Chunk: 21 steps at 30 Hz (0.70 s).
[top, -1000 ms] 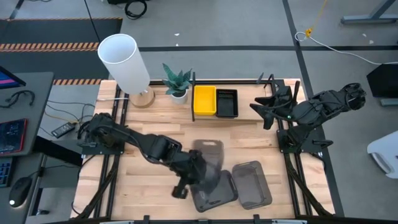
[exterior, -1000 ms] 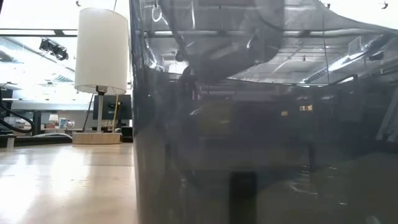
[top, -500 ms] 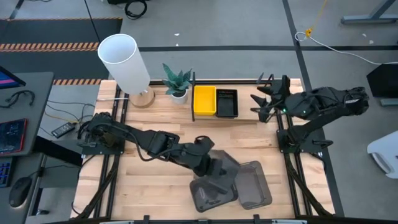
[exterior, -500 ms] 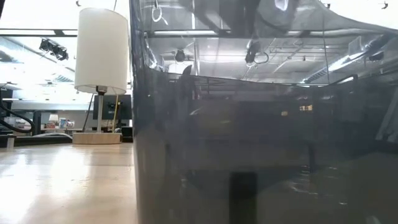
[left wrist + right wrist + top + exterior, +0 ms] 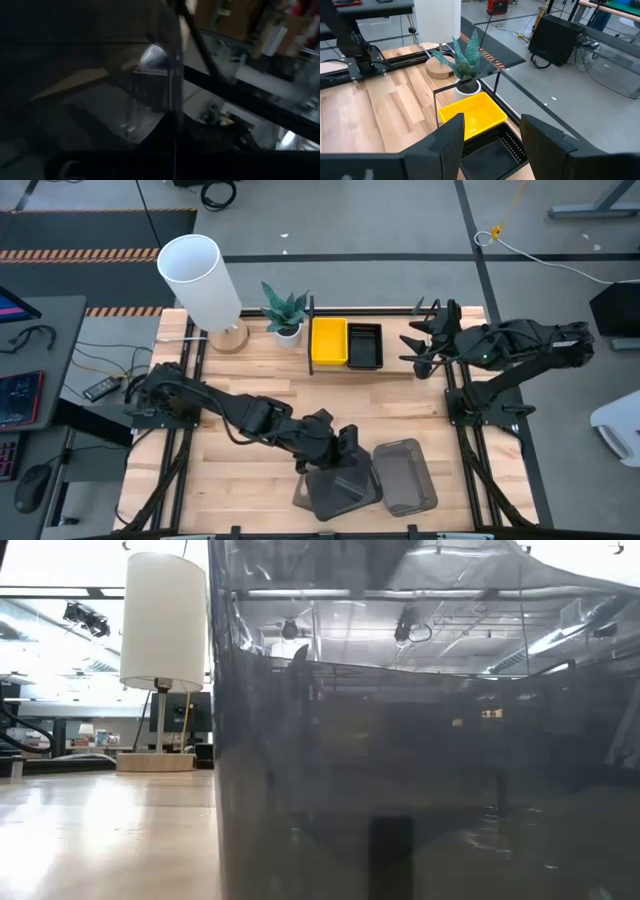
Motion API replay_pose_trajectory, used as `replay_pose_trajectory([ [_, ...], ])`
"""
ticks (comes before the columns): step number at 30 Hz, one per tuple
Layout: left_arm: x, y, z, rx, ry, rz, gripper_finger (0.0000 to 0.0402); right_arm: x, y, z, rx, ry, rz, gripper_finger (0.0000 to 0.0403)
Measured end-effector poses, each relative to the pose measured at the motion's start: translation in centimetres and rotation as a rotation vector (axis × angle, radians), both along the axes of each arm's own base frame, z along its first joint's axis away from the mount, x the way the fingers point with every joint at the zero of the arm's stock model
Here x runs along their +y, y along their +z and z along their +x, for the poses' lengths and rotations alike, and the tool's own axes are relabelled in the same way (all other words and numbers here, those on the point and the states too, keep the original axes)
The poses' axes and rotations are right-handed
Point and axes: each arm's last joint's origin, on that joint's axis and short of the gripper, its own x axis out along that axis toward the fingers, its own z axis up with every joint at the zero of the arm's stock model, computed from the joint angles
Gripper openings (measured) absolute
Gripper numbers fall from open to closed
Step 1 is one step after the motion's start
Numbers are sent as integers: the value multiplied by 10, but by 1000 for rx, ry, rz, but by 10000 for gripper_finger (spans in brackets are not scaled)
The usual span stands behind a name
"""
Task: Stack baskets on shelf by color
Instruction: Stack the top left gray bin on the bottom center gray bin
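**Holding a grey basket above another at the front of the worktop**

Reaching from nine o'clock toward six o'clock, the left arm is holding a grey basket (image 5: 335, 490) over another at the front edge of the worktop (image 5: 240, 380). The hand is sitting right at the held basket's far rim, and a translucent grey wall (image 5: 150, 65) is filling its wrist view; the fingers are clamping that wall. A third grey basket (image 5: 405, 476) is lying just beside the lower one, toward three o'clock, touching or nearly touching it. In the low view a grey basket wall (image 5: 420, 770) is blocking most of the scene.

The right hand (image 5: 425, 348) is hovering at two o'clock, near the shelf (image 5: 395, 370), with its fingers (image 5: 547, 142) spread wide and holding nothing. On the shelf at twelve o'clock a yellow basket (image 5: 328, 341) and a black perforated basket (image 5: 364, 345) are sitting side by side, touching. A potted plant (image 5: 286, 313) is standing just beside the yellow basket toward nine o'clock, and a white lamp (image 5: 203, 283) is standing farther toward ten o'clock.
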Motion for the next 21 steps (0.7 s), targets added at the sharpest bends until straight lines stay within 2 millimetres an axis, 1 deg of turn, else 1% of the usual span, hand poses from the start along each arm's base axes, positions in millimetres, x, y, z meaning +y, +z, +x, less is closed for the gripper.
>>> replay_pose_trajectory([
  [6, 0, -24, 14, 78, 39, -20, 10, 0, 0, 0, 16, 10, -22, 197],
  [9, -3, -39, 21, 124, 48, -3, 9, 0, 0, 0, 17, 11, -23, 197],
  [14, -1, -62, 31, 197, 56, 36, 9, 1, 0, 0, 20, 35, -9, 197],
  [19, 11, -69, 30, 260, 42, 149, 9, 2, 0, 1, 27, 72, -4, 197],
  [21, 16, -73, 26, 315, 26, 199, 9, 2, 0, 1, 25, 72, -4, 197],
])
